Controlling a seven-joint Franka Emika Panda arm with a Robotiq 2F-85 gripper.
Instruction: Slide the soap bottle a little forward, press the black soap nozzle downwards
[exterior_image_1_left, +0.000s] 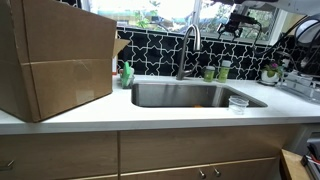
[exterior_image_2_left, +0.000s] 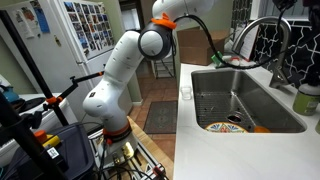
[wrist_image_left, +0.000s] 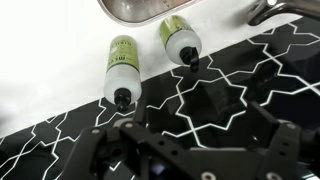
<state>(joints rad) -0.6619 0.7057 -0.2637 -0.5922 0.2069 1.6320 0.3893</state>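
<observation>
Two pale green soap bottles with black nozzles stand on the counter behind the sink, against the black patterned tile wall. In an exterior view they are side by side (exterior_image_1_left: 210, 72) (exterior_image_1_left: 224, 70). In the wrist view, seen from above, one bottle (wrist_image_left: 122, 68) is at the left and another (wrist_image_left: 180, 40) is at the right. My gripper (exterior_image_1_left: 238, 22) hangs high above them. In the wrist view its dark fingers (wrist_image_left: 195, 150) are spread wide and empty, apart from both bottles. One bottle shows at the right edge of an exterior view (exterior_image_2_left: 305, 97).
A steel sink (exterior_image_1_left: 190, 95) with a curved faucet (exterior_image_1_left: 188, 45) is set in the white counter. A large cardboard box (exterior_image_1_left: 55, 60) stands at the left, with a green bottle (exterior_image_1_left: 127, 73) beside it. A clear cup (exterior_image_1_left: 238, 103) sits by the sink's front corner.
</observation>
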